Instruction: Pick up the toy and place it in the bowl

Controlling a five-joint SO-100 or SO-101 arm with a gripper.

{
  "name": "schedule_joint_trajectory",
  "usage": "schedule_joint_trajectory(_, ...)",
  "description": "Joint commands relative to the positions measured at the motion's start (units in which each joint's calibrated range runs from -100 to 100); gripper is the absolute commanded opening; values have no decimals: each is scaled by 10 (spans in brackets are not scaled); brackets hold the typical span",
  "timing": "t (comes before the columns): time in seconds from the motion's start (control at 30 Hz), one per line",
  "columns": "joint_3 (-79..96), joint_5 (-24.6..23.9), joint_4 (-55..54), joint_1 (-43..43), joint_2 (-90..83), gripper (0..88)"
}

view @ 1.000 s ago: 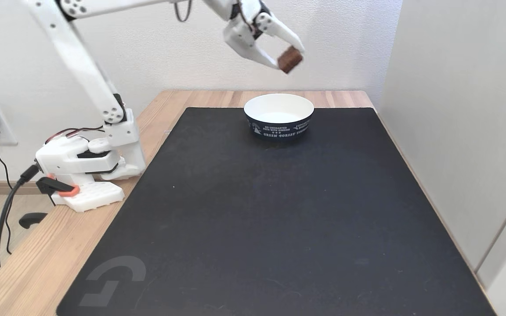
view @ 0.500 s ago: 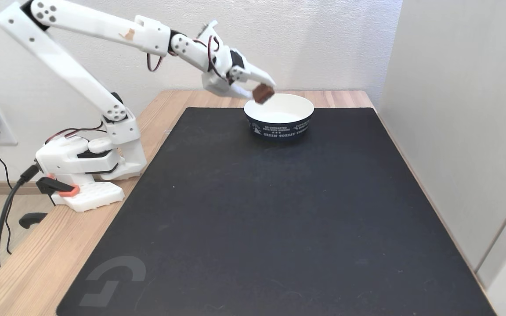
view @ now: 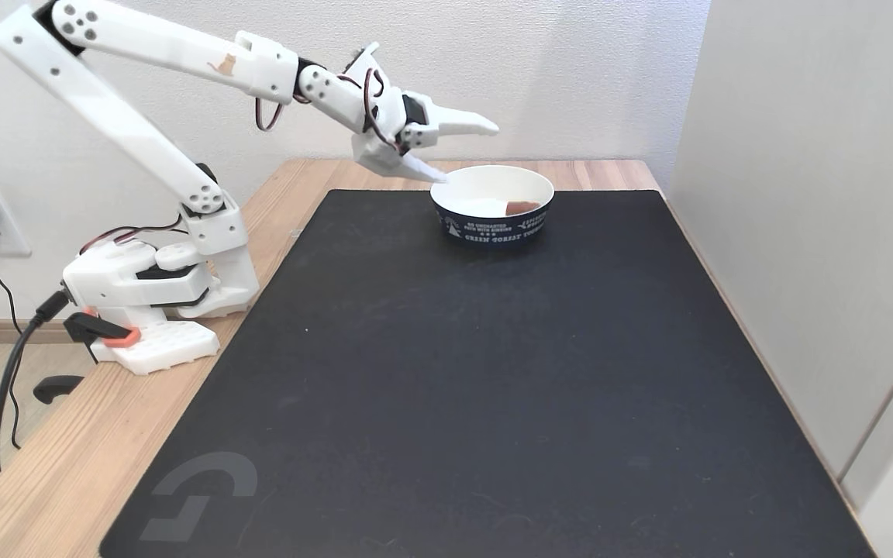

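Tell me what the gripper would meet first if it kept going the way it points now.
Probably the bowl: the open gripper points right and slightly down over its left rim. Depth is unclear, so it might pass above the toy inside.

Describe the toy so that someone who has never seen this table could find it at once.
Start at the large black mat that covers most of the wooden table. At its far edge stands a round paper bowl, navy outside with white print. The toy lies inside it against the white wall on the right side of the fixed view: a small reddish-brown block, the one coloured thing in the bowl.
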Motion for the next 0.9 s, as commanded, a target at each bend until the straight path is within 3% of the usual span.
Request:
schedule_joint_trajectory(0.0, -11, 3, -10, 16, -42, 322)
schedule_joint_trajectory(0.13, 24, 3, -2, 70, -127, 162)
schedule_joint_trajectory(0.17, 60, 3, -2, 108, -178, 68)
schedule_joint_trajectory(0.23, 107, 3, -2, 148, -233, 12)
schedule_joint_trajectory(0.33, 233, 11, -2, 230, -363, 22)
schedule_joint_trajectory(0.5, 401, 70, 10, 316, -570, 22)
schedule_joint_trajectory(0.67, 407, 136, 191, 345, -709, 21)
schedule_joint_trajectory(0.87, 407, 182, 344, 345, -719, 21)
